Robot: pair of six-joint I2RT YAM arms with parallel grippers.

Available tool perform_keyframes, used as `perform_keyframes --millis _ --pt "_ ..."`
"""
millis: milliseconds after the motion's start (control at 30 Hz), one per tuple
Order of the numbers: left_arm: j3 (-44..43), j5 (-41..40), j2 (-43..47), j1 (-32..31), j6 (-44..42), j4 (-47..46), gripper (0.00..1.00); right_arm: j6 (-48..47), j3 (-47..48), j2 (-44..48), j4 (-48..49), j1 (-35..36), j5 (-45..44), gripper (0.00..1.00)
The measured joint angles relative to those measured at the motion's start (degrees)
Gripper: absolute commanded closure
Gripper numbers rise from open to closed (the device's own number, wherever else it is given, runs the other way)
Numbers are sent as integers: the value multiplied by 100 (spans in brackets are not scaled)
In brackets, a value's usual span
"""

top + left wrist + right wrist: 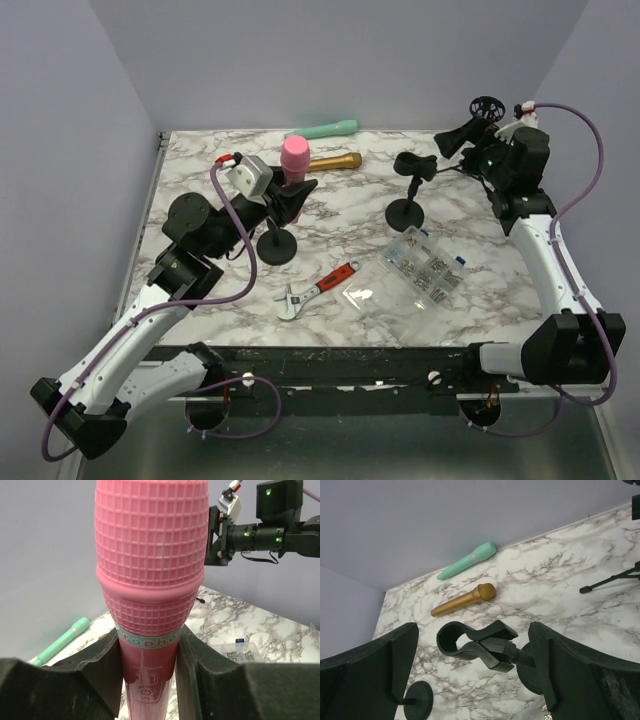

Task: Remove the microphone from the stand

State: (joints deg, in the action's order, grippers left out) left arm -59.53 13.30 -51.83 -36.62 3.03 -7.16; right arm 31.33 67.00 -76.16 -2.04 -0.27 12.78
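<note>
Pink microphone [150, 580] at centre of the left wrist view, grid-embossed head, lettered teal band. Mint-green microphone [322, 129] and gold microphone [333, 161] at upper centre. White marble tabletop [500, 290] veined grey. Black stands [405, 212] mid-frame. Wrench [318, 289] with red handle, silver head, lower centre. Clear box [418, 268]. Purple cables [252, 262]. Lavender walls [330, 60].

Overhead view; left wrist beside microphone [150, 580]
</note>
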Motion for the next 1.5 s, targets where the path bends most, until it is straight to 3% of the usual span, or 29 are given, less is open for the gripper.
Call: perform_keyframes --millis 133,367,500,700,867,1167,1500 --pt "-2 2 -98 -15 -24 0 100 -136 26 227 9 190 229 0" --pt "-4 26 -492 -24 -315 208 100 -444 0 426 20 1191 610 0" --pt "-151 9 -793 -35 -627 479 100 -442 -280 905 -37 1296 459 0" --pt "-1104 -173 -1923 -184 -1436 1187 100 -496 -1036 2485 -68 1292 -767 0" --pt "-1864 -181 -2900 -249 -2374 1707 100 -761 -1104 3429 11 1290 -1434 0" --pt "-3801 -638 -4774 -236 -4044 2621 100 -957 -1241 4197 -444 1290 -1665 0" --pt "-4854 -1169 -6376 -22 -4948 3554 100 -1438 -1152 4859 -1150 1290 -1932 0"
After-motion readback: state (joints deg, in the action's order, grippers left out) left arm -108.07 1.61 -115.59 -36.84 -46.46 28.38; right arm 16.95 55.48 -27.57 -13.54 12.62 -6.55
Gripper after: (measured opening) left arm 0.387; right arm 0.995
